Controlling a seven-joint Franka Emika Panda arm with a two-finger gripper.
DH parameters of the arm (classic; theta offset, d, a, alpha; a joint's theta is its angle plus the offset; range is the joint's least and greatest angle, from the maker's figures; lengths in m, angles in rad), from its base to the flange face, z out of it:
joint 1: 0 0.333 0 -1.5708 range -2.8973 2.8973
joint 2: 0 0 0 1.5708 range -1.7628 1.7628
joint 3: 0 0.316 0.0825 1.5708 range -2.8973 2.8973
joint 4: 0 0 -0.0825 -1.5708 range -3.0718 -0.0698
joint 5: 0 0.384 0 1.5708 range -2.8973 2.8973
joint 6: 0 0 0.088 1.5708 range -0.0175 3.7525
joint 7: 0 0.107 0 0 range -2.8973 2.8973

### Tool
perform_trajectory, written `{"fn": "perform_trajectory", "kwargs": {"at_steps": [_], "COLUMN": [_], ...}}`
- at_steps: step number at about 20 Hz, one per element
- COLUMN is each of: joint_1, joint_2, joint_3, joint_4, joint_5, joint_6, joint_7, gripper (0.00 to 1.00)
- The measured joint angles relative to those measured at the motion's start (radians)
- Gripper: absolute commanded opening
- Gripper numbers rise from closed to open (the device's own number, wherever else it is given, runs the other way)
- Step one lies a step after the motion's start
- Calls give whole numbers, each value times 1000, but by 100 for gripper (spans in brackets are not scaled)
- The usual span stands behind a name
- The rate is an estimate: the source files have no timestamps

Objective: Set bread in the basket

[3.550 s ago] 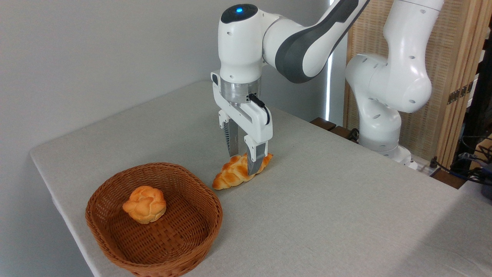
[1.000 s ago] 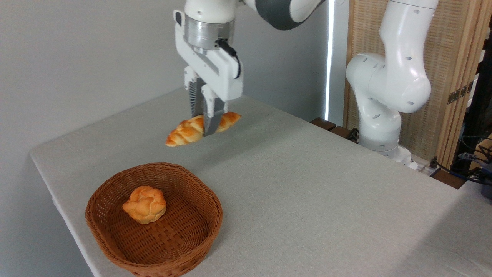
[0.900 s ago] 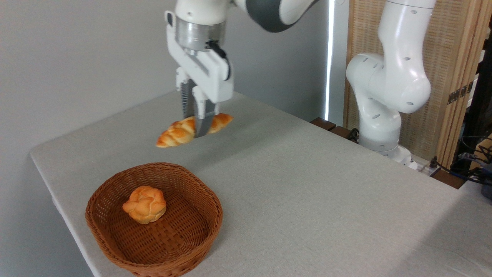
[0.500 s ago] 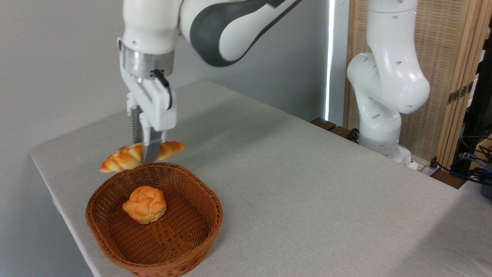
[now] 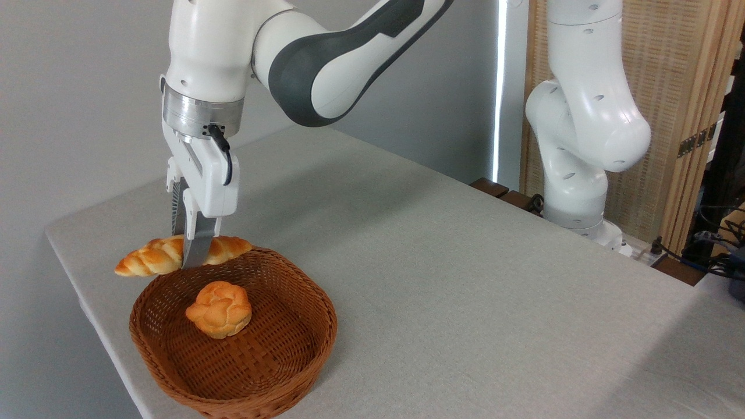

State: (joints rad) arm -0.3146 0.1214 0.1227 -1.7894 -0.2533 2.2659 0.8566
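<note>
My gripper (image 5: 189, 256) is shut on the long braided golden bread (image 5: 151, 262), which hangs level in the air over the far left rim of the brown wicker basket (image 5: 291, 355). The loaf's left tip sticks out past the rim toward the table's left edge. The basket sits at the front left of the table.
A small round knotted bun (image 5: 219, 309) lies inside the basket, left of its middle. The grey-clothed table (image 5: 465, 279) ends close to the basket on the left and front. The arm's white base (image 5: 582, 174) stands at the back right.
The gripper has carried the bread left and up, from the table behind the basket to just over the basket's far left rim. The bun and basket have not moved.
</note>
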Motion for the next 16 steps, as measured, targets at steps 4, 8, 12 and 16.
{"fn": "perform_trajectory", "kwargs": {"at_steps": [4, 8, 12, 16], "joint_1": [0, 1, 4, 4], "joint_2": [0, 0, 0, 0], "joint_3": [0, 0, 0, 1], "joint_4": [0, 0, 1, 1], "joint_5": [1, 1, 1, 1], "joint_6": [0, 0, 0, 0], "joint_7": [1, 1, 2, 2], "gripper": [74, 77, 78, 84]}}
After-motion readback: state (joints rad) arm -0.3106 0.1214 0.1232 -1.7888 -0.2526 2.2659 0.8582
